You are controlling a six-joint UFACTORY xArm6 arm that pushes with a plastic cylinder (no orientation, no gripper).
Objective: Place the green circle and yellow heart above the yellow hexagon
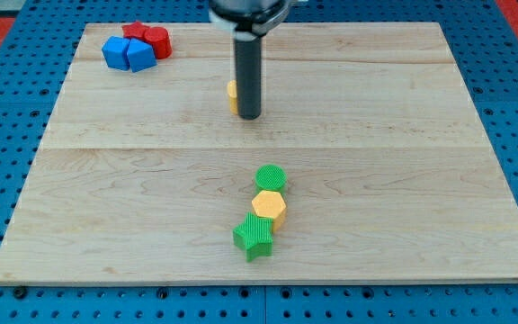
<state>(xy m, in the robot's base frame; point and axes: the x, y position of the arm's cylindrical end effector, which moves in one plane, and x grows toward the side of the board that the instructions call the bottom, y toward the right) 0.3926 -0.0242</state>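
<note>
The green circle [271, 176] already sits touching the top edge of the yellow hexagon [269, 208], low on the board [403, 180], with a green star [254, 237] pressed against the hexagon's lower left. The yellow heart [231, 94] lies well above, mostly hidden behind the rod; my tip [249, 117] rests just beside its right edge. There are no fingers to open or close. A careless downward shove could drive the heart into the circle and scatter the stack.
</note>
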